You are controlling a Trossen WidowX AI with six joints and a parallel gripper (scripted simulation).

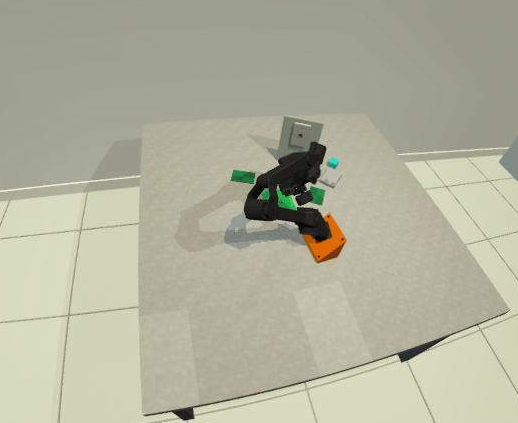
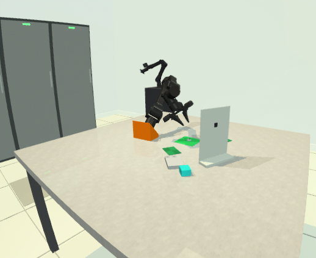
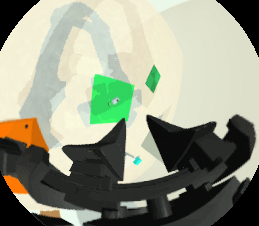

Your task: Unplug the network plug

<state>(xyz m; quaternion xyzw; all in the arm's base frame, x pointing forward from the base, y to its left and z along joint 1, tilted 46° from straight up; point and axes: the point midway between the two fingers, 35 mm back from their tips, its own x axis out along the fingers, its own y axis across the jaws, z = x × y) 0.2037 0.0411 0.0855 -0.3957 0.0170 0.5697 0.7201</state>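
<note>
The plug is small and pale and lies on the bright green marked square, near its middle. My gripper is open with nothing between its fingers. It is raised above the table, apart from the plug. The upright grey panel stands behind the square; its socket shows a dark, empty hole. In the top view the arm covers part of the square, and the plug cannot be made out there.
Dark green patches lie to either side of the square. A light grey flat block and a cyan cube are beside the panel. The arm's base is an orange block.
</note>
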